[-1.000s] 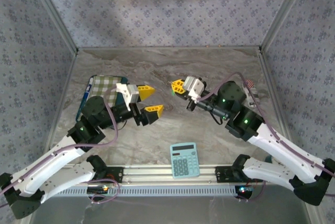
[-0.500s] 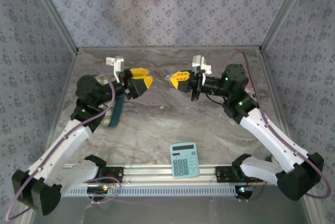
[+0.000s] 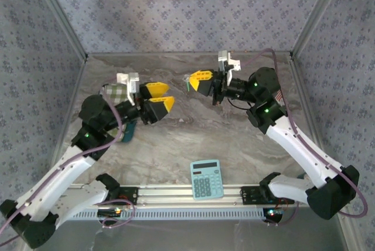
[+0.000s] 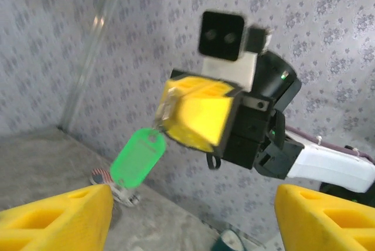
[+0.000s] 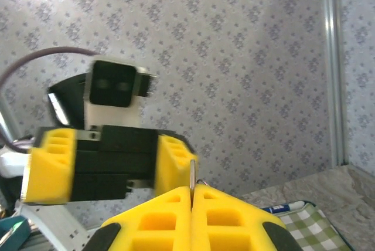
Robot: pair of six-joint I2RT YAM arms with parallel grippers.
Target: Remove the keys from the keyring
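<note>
My right gripper (image 3: 198, 81) is raised over the middle of the table and shut on the keys (image 3: 188, 82). In the left wrist view a bright green tag (image 4: 137, 157) hangs from the metal at the right gripper's yellow fingertips (image 4: 199, 113). A thin metal blade (image 5: 191, 175) and a loop of the keyring (image 5: 201, 182) stick up from the closed right gripper (image 5: 191, 195). My left gripper (image 3: 159, 98) faces it a short way to the left, open, with nothing between its fingers (image 4: 58, 216).
A light blue calculator (image 3: 205, 179) lies near the front edge. A checked cloth (image 3: 113, 92) with a pen (image 5: 281, 208) is at the left under my left arm. A small flag-patterned item (image 3: 280, 95) sits at the right. Patterned walls enclose the table.
Both grippers have risen a little higher over the table and turned somewhat. The right one has risen with the keys; the left one's jaws have narrowed slightly.
</note>
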